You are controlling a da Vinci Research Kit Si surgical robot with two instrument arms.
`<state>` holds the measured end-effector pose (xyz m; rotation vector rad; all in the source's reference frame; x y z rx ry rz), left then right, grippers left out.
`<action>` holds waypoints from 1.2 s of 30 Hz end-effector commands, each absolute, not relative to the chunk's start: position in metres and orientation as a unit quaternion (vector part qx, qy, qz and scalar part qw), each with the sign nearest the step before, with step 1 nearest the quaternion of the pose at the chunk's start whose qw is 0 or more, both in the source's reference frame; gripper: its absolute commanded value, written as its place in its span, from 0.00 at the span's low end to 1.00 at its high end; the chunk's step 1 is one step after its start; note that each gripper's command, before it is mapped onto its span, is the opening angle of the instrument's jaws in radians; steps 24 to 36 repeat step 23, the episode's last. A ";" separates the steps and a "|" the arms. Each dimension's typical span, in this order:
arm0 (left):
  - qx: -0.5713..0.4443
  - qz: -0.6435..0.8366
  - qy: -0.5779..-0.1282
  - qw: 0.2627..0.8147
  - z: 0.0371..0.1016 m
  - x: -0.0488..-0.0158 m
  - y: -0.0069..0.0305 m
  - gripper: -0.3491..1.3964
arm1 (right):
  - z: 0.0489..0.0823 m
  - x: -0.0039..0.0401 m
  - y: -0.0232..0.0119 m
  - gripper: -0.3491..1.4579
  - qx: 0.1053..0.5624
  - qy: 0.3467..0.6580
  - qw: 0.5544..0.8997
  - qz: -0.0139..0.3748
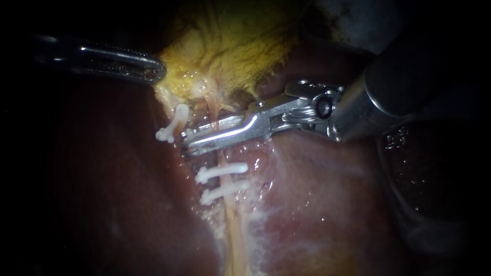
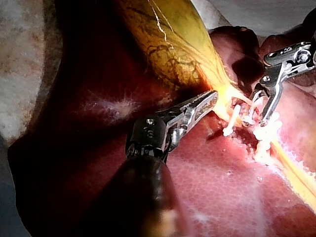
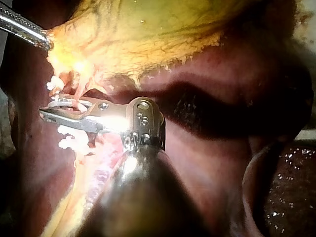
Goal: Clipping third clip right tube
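Endoscope view has the right instrument (image 1: 190, 140) reaching across the right tube (image 1: 231, 214). Its claw straddles the tube just above the two white clips (image 1: 222, 171) fixed there, between them and the gallbladder (image 1: 230, 46). The claw stands part open, one arm on each side of the tube. In the right wrist view a pale new clip (image 3: 66, 102) curves between the arms, gripped by both. That spot looks chosen so the third clip lands clear of the pair. The left instrument (image 1: 156, 74) has its claw closed on the gallbladder's yellow edge, I'd say pulling it away so the tube lies taut and bare over the liver (image 1: 332, 194). Another clip (image 1: 174, 122) sits on the neighbouring tube.
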<state>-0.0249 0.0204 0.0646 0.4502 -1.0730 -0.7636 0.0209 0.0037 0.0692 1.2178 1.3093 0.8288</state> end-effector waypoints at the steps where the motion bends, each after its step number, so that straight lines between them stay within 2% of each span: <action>1: 0.207 -0.352 -0.494 0.767 0.0646 -0.0249 0.0204 0.00 | 0.0693 0.0209 0.0037 0.13 0.515 0.554 0.553 0.351; 4: 0.207 -0.352 -0.494 0.767 0.0646 -0.0249 0.0204 0.00 | 0.0693 0.0208 0.0037 0.00 0.518 0.550 0.551 0.354; 36: 0.207 -0.352 -0.494 0.767 0.0647 -0.0249 0.0204 0.00 | 0.0698 0.0210 0.0036 0.00 0.521 0.545 0.550 0.359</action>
